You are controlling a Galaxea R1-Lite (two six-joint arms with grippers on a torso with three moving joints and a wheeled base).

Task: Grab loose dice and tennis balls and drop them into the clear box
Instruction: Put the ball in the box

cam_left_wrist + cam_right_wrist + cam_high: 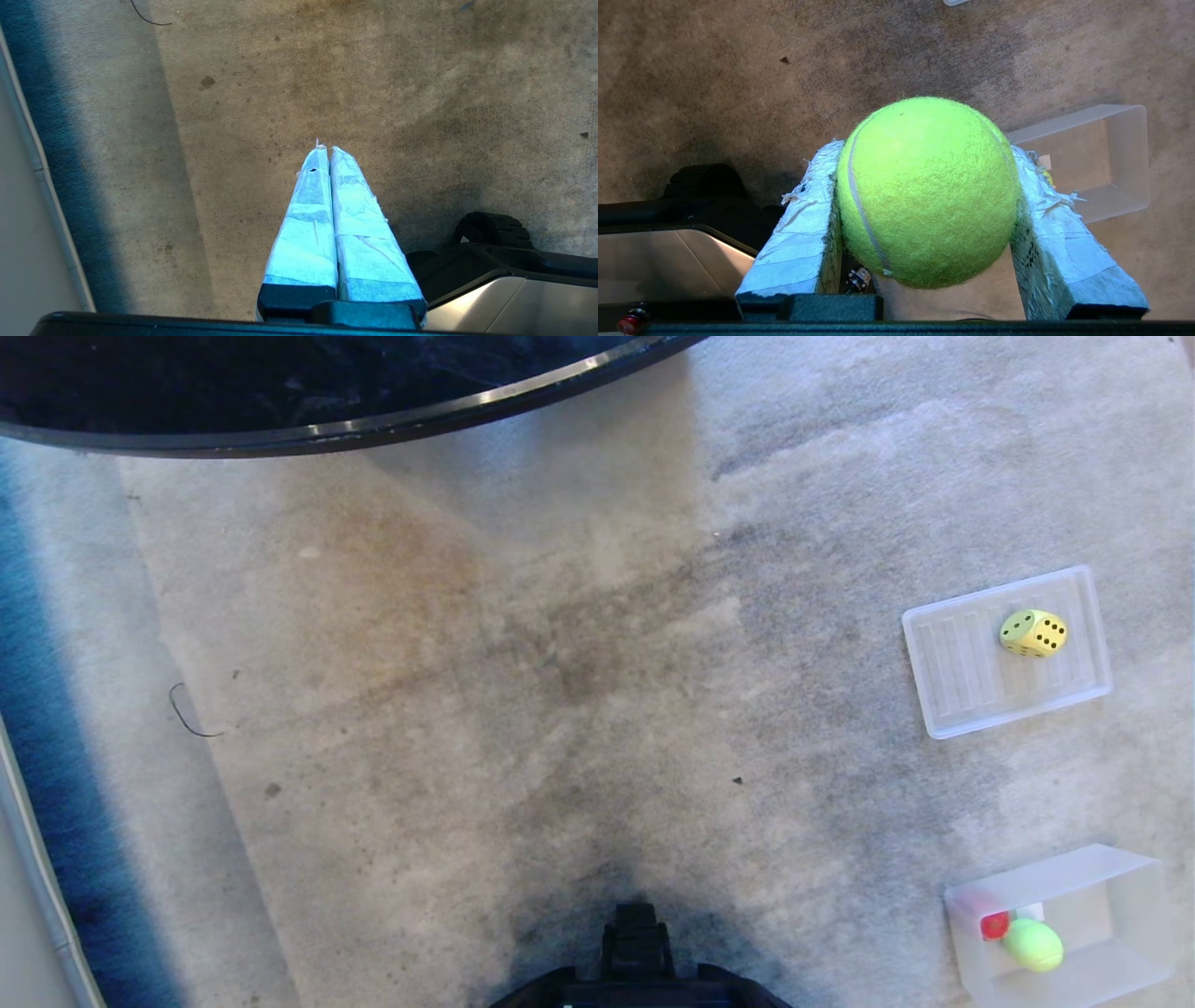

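Where ball (pixel 924 191) sits: box (pixel 1125 158) half hidden.

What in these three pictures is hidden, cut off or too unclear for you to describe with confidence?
- Red die in the clear box: head view, pips unreadable, partly behind the boxed tennis ball.
- Clear box: right wrist view, its contents are hidden by the held tennis ball in the right gripper.
- Yellow die on the ribbed lid: underside unseen.
- Left gripper: shut, empty.
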